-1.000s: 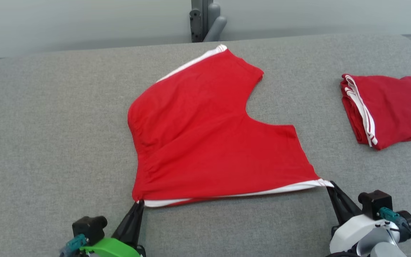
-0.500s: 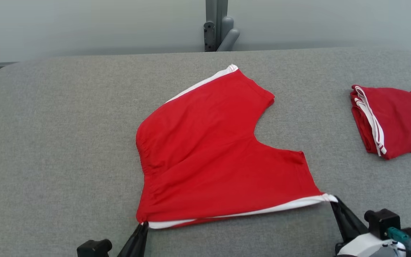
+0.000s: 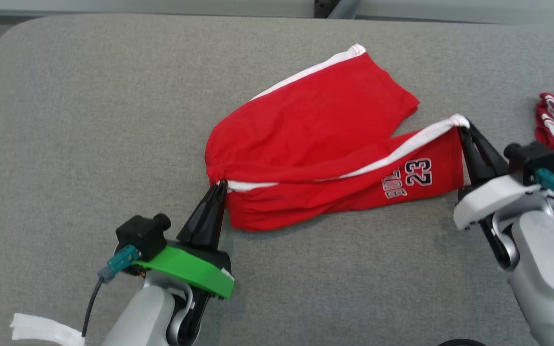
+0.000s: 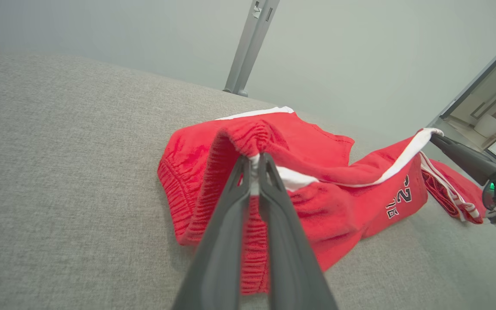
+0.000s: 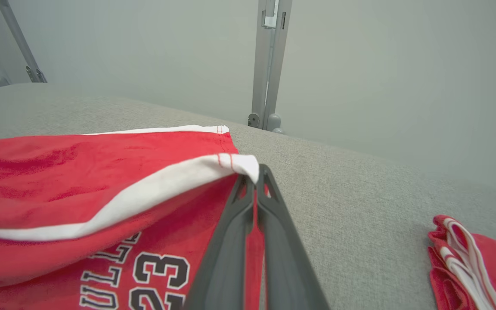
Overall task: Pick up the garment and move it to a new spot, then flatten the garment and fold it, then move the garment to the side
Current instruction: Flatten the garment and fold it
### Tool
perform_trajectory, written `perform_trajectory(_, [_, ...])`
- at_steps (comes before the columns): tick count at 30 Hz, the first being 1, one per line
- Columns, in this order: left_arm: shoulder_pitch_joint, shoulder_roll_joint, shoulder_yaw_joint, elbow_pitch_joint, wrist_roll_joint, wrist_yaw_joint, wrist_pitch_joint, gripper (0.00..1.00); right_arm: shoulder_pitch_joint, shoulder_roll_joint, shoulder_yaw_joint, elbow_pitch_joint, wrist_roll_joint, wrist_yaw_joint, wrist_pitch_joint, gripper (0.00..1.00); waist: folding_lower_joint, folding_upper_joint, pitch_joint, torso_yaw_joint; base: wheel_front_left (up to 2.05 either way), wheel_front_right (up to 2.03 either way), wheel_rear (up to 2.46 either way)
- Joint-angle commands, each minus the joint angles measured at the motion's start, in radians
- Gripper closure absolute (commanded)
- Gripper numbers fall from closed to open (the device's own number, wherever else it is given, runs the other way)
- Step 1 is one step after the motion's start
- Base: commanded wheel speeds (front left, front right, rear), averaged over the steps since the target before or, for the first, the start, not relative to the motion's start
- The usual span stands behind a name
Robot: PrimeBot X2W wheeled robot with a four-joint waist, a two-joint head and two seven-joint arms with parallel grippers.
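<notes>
Left gripper (image 3: 219, 185) is pinched tight on the waistband corner of the red shorts (image 3: 315, 129). Right gripper (image 3: 464, 127) is clamped the same way on the white-striped hem corner of the near leg. Both corners are up off the grey table (image 3: 89, 120), while the far leg lies flat in the middle of it.

Looks like the fold is mid-swing. To do it well I'd move both hands across together at the same height, so the white stripe between them stays fairly taut. Then land the held edge right on the far white-trimmed edge before letting go. The waistband end is bunching a bit near the left fingers, so a slight pull apart would help.

Compared with a second ago, the shorts were spread flat with that edge down at the near side. Now it's lifted and carried over, so the underside with the "23" print shows. The camera has tipped down too, which is why the other folded red garment (image 3: 553, 120) sits closer to the frame edge.
</notes>
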Motion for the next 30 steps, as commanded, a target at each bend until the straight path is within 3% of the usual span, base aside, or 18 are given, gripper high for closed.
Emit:
perform_trajectory(1, [-0.042, -0.012, 0.007, -0.006, -0.017, 0.002, 0.001, 1.00, -0.073, -0.013, 0.006, 0.039, -0.014, -0.002, -0.002, 1.00, 0.0001, -0.0001, 0.104, 0.089, 0.00, 0.00, 0.00])
perform_trajectory(17, [-0.243, -0.070, 0.023, 0.004, -0.050, 0.002, 0.001, 1.00, -0.496, -0.071, 0.033, 0.320, -0.090, -0.002, -0.003, 1.00, 0.0001, -0.0001, 0.289, 0.202, 0.00, 0.00, 0.00])
perform_trajectory(30, [-0.374, -0.081, 0.022, 0.027, -0.026, 0.002, 0.001, 1.00, -0.683, -0.063, 0.059, 0.435, -0.147, -0.002, -0.002, 1.00, 0.0001, -0.0001, 0.369, 0.216, 0.00, 0.00, 0.00])
